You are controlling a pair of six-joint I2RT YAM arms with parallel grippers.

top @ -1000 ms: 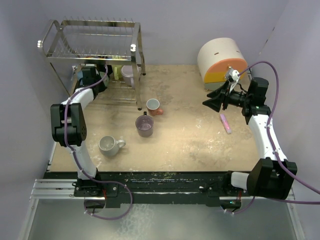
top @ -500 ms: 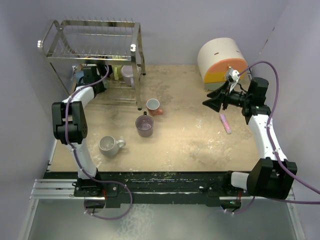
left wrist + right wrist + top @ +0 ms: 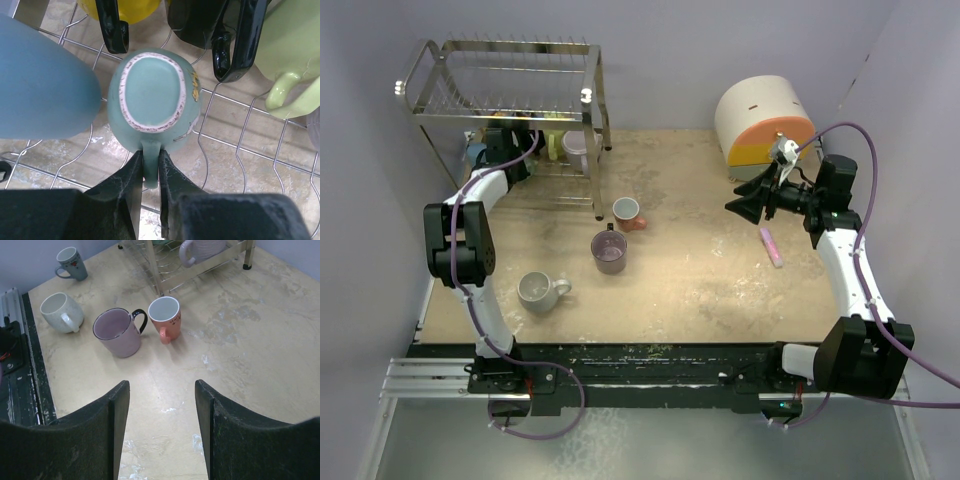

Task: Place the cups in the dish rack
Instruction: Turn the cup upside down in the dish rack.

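Lavender walls (image 3: 670, 60) close round a mottled beige tabletop (image 3: 720, 300), and we see its widest bare stretch between the purple ceramic mug (image 3: 609, 251) and the small pink stick (image 3: 771, 246). In the far left corner stands the two-tier silver wire dish rack (image 3: 500, 75). On its lower tier our left gripper (image 3: 150, 161) flanks the handle of an upturned teal ceramic mug (image 3: 152, 90); we cannot tell whether it is pinching. Our right gripper (image 3: 162, 390) hovers, fingers spread, near the rounded cream-and-orange box (image 3: 765, 125).
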